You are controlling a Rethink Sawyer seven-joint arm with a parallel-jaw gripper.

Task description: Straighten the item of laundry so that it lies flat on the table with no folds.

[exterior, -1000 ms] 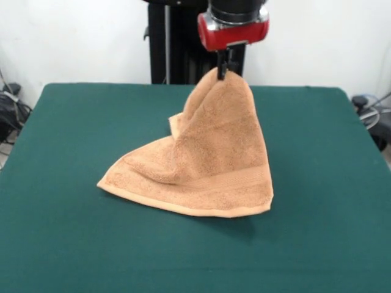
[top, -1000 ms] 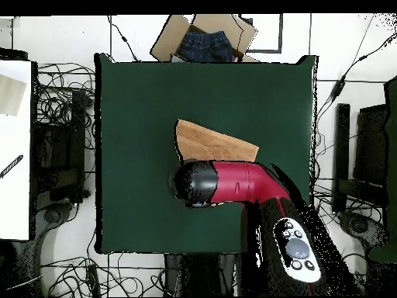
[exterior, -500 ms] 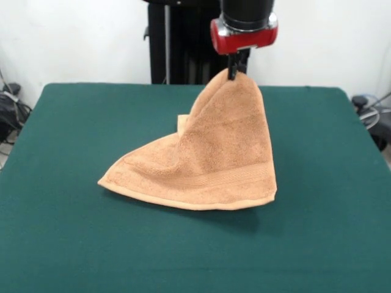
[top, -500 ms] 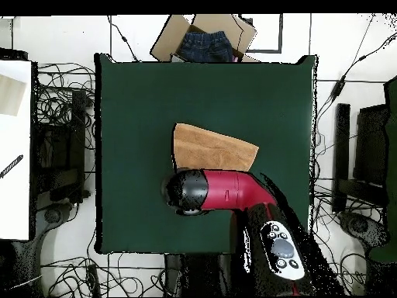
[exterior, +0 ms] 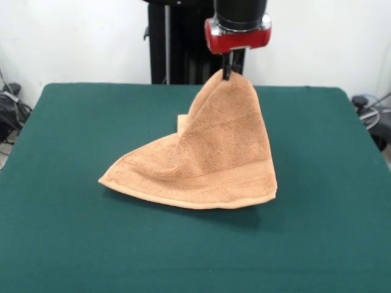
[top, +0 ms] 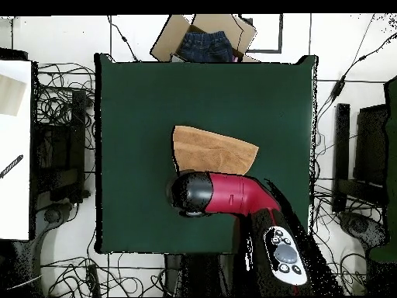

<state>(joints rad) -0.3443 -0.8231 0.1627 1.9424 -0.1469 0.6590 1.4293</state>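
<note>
The item of laundry, a peach-orange terry towel [exterior: 214,159], hangs like a tent from one pinched corner while its lower hem rests on the dark green table [exterior: 73,238]. My gripper [exterior: 227,72] is shut on that raised corner, just under the red wrist. In the overhead view the towel [top: 217,150] shows as a wedge near the table's [top: 139,101] middle, and the red arm covers its edge nearest the base and hides the gripper.
A cardboard box holding dark denim clothing [top: 204,40] sits off the table's far edge in the overhead view. Cables and black equipment lie on the floor around the table. A white surface [top: 14,147] stands at the left.
The gripper, still holding the towel's corner, shifted right in the front view and then eased back slightly left. The towel's draped shape shifted a little with it.
</note>
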